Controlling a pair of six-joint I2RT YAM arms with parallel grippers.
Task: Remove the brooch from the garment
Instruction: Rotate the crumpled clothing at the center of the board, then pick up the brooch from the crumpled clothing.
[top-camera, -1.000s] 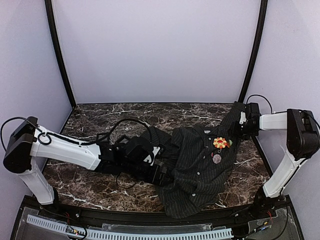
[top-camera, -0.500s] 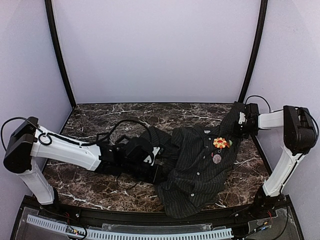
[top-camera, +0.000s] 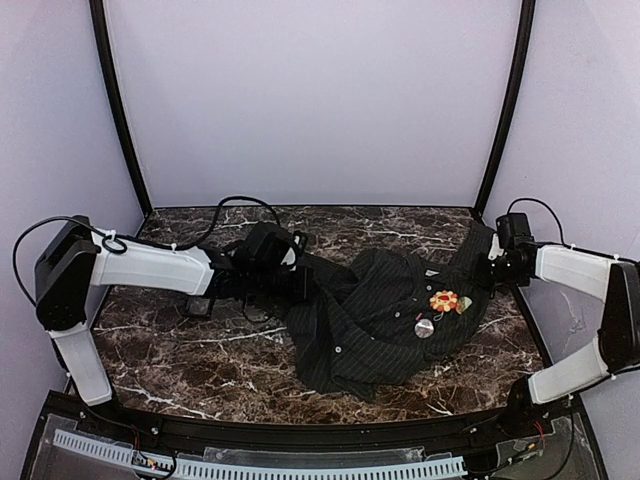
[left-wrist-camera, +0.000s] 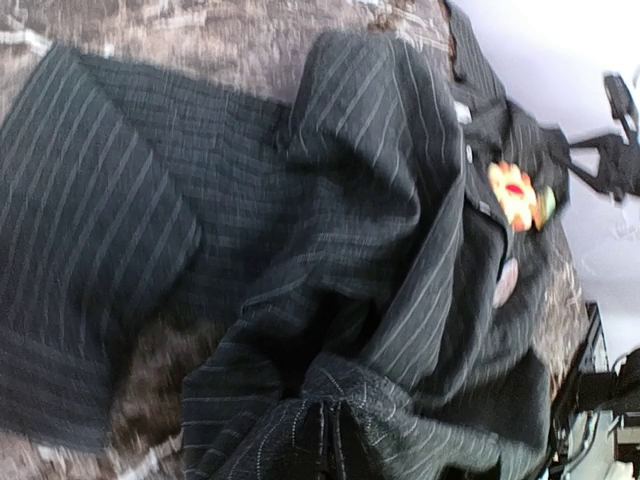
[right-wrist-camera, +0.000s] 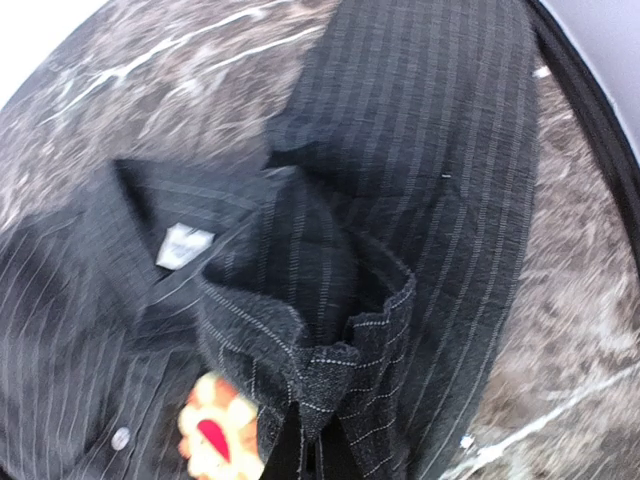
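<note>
Flower-shaped brooch (top-camera: 444, 301) pinned on crumpled dark pinstriped garment (top-camera: 370, 330).

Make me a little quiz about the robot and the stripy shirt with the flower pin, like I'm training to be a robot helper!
1. True or false: the brooch is already off the shirt.
2. What is the left pincer pinching? A) shirt fabric B) the brooch C) a cable
3. Which is nearer the brooch: the left pincer or the right pincer?

Key: 1 false, it is still pinned on. 2 A. 3 the right pincer.
</note>
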